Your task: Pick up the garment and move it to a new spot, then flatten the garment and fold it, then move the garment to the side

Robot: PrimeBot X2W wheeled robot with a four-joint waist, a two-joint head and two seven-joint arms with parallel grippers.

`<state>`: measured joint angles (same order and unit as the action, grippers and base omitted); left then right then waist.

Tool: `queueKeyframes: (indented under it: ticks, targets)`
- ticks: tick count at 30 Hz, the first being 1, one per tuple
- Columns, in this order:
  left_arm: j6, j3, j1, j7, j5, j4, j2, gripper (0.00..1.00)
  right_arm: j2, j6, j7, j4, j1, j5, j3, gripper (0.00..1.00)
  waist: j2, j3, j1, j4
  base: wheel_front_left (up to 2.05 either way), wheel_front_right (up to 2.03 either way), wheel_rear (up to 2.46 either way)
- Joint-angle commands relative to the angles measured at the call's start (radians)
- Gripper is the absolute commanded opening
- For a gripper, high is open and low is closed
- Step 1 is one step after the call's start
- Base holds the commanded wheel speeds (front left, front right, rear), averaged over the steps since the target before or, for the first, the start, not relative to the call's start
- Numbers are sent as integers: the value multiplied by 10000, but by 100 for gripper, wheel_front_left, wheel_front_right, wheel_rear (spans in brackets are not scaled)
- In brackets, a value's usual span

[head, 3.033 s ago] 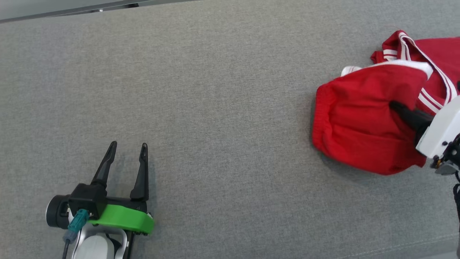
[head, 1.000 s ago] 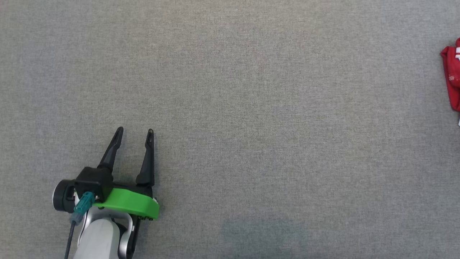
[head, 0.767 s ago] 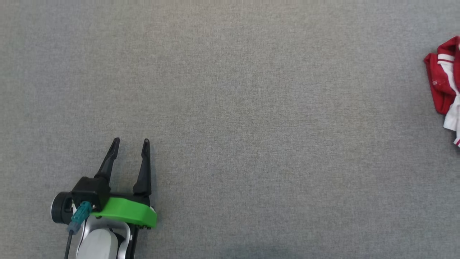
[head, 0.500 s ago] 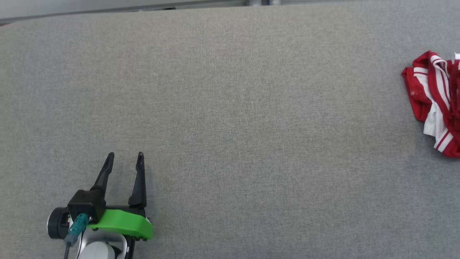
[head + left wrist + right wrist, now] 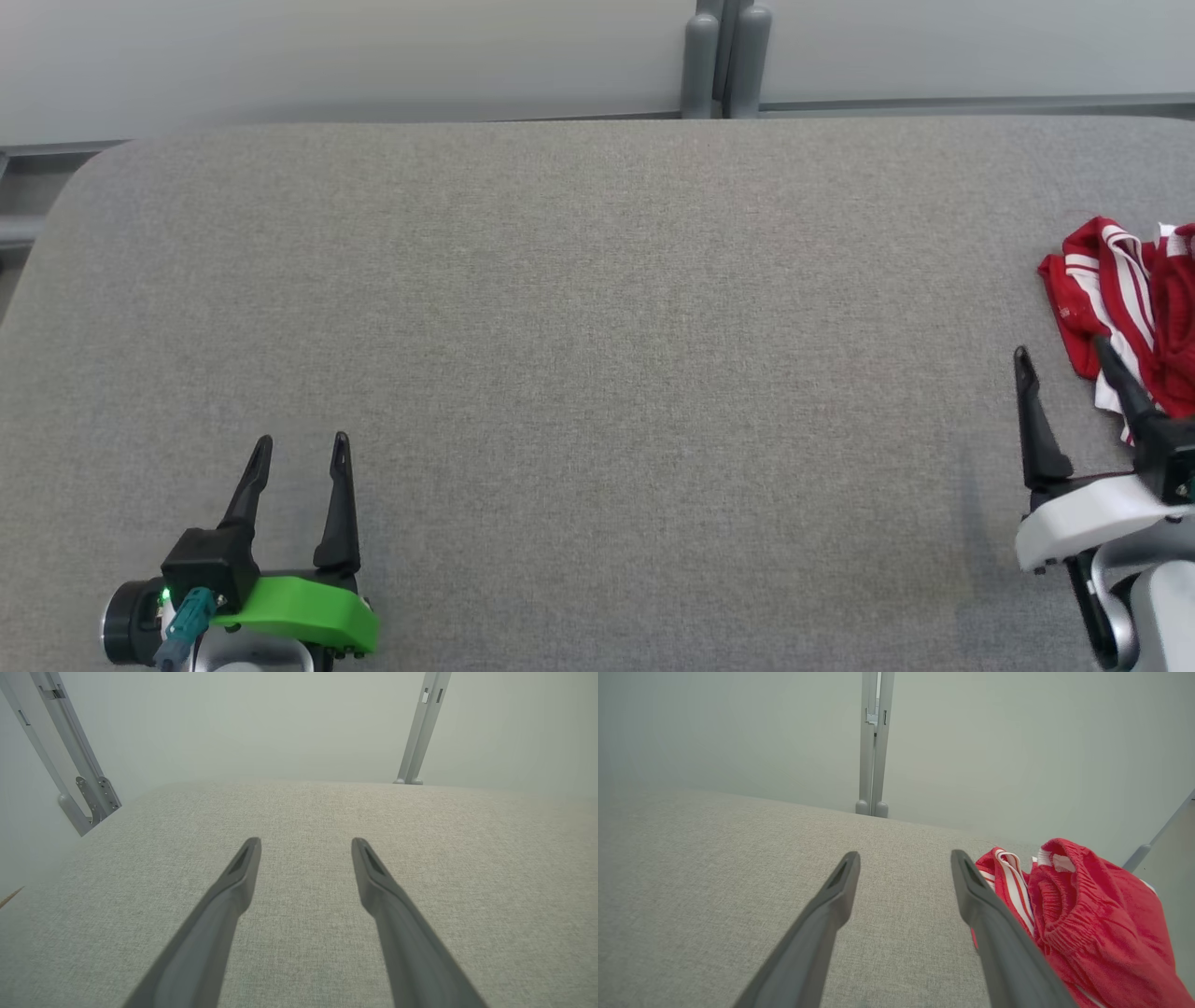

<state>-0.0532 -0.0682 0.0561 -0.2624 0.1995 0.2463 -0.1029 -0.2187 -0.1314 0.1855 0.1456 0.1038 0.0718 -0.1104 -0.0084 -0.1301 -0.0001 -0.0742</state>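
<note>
The garment point(image 5: 1134, 308), red with white stripes, lies crumpled at the right edge of the grey table point(image 5: 597, 373); the head view cuts off its right part. In the right wrist view the garment point(image 5: 1087, 924) bunches up just right of my right finger, elastic waistband on top. My right gripper point(image 5: 1064, 353) stands open beside the garment's left edge, nothing between its fingers point(image 5: 822, 924). At the lower left, far from the garment, my left gripper point(image 5: 299, 443) is open and empty over bare fabric point(image 5: 303, 896).
The table's far edge runs along a pale wall, with a grey double post point(image 5: 717, 56) behind its middle. Its far left corner point(image 5: 84, 173) is rounded. A slanted metal strut point(image 5: 70, 765) stands off the left side.
The head camera has tilted up and turned, bringing the far edge, the wall and my right gripper into view. My right gripper has let go of the garment, which now lies crumpled.
</note>
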Motion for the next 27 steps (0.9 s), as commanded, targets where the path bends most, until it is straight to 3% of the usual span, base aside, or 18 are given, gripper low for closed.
queueKeyframes:
  ticks: [1,7,13,27]
  targets:
    - [-52,51,-130,-26,-37,21,10,100,-3,14,93,55,-146,-147,-19,100,84,218,1,-206,0,0,0]
    - [-225,310,-474,-26,-123,209,58,100,997,14,733,1099,-708,-1033,-285,100,84,715,1,-234,0,0,0]
    - [-372,504,-689,-26,-203,331,79,100,1488,14,796,1063,-1192,-1629,-573,100,84,1005,1,-172,0,0,0]
    - [-586,655,-822,-27,-296,500,176,100,1668,14,800,713,-1394,-1764,-596,100,84,1436,1,-47,0,0,0]
